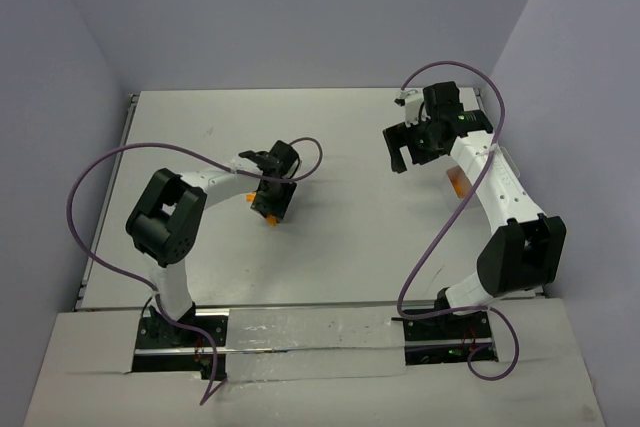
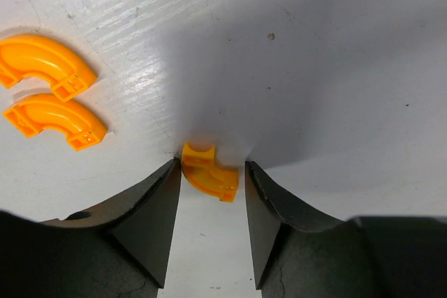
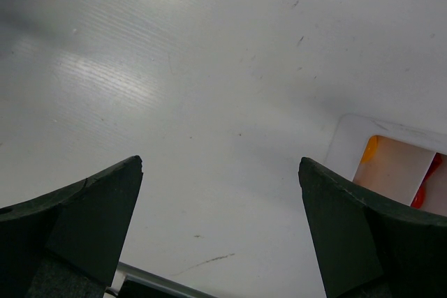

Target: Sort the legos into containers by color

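the left fingers [image 2: 150, 214] were closing astride a curved orange lego [image 2: 209, 172] lying on the worktop [image 2: 314, 68], one touching it, a sliver free at the other. two more orange legos [image 2: 45, 68] lay well apart, with open worktop ahead. the right fingers [image 3: 91, 207] gaped wide, and a container [image 3: 349, 137] corner sat just beside one, with orange and red inside.

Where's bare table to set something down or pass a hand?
Free: the middle, between left tool and right tool; also the far-left corner of the table. Crowded: by the left tool, three orange curved legos; container beside the right arm.
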Robot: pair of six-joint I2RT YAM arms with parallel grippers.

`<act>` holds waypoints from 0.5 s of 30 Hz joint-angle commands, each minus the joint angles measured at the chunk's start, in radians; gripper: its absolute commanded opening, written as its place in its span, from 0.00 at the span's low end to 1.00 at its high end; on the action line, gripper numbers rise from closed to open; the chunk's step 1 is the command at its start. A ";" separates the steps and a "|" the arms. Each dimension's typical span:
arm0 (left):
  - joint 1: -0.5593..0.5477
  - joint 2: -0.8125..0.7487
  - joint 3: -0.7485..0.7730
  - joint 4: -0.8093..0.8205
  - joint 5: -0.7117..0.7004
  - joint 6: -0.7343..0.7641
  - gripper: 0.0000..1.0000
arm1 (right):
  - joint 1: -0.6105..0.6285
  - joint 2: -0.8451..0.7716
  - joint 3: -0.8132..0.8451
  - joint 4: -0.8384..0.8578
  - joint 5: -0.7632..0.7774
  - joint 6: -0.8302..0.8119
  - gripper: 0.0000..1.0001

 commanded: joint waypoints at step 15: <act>-0.005 -0.024 0.089 -0.025 0.027 0.009 0.17 | 0.029 -0.001 0.003 0.035 -0.061 0.024 1.00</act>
